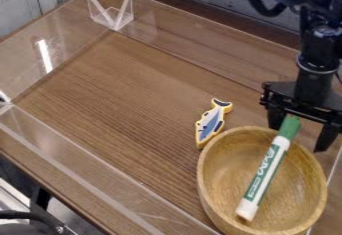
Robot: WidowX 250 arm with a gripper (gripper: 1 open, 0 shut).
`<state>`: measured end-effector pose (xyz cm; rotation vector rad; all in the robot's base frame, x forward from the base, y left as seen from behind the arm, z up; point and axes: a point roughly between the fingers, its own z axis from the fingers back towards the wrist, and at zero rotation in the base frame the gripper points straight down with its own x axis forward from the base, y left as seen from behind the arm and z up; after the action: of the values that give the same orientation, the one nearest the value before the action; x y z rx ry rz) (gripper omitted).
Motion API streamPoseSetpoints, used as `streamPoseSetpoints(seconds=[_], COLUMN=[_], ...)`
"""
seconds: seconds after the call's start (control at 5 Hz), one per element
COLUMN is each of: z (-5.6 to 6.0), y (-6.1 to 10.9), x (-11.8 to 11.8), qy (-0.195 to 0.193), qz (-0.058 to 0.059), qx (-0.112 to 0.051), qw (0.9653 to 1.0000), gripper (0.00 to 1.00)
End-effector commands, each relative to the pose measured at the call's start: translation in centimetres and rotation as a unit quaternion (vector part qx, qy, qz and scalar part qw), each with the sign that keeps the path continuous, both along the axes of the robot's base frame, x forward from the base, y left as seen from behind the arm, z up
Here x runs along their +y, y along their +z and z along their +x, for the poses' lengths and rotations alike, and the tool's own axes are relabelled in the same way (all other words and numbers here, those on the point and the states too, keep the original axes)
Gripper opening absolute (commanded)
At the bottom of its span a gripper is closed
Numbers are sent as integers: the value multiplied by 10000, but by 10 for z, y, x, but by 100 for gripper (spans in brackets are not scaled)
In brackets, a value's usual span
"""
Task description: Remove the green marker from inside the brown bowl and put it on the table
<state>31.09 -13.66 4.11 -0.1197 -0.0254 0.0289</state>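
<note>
The brown bowl (pixel 227 194) sits at the lower right of the table (pixel 127 89). Inside it lies the green marker (pixel 267 171), white-barrelled, its green cap pointing to the far rim. My gripper (pixel 302 125) hangs straight down just above the cap end, open, one black finger (pixel 273 111) to the left and the other (pixel 330 130) to the right of the cap. Nothing is held between them.
A small blue-and-yellow fish toy (pixel 210 118) lies on the table just left of the bowl. Clear acrylic walls (pixel 60 164) edge the table, and a folded clear piece (pixel 110 9) stands at the far corner.
</note>
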Motion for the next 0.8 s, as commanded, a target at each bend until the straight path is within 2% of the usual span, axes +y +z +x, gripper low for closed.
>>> streamPoseSetpoints(seconds=[0.0, 0.2, 0.4, 0.6], z=[12, 14, 13, 13], y=[11, 8, 13, 26], x=[0, 0, 2, 4], qy=[25, 17, -17, -24], qz=[-88, -93, -73, -87], qx=[-288, -315, -301, -326], qw=[9995, 9995, 9995, 9994], gripper=[100, 0, 0, 0])
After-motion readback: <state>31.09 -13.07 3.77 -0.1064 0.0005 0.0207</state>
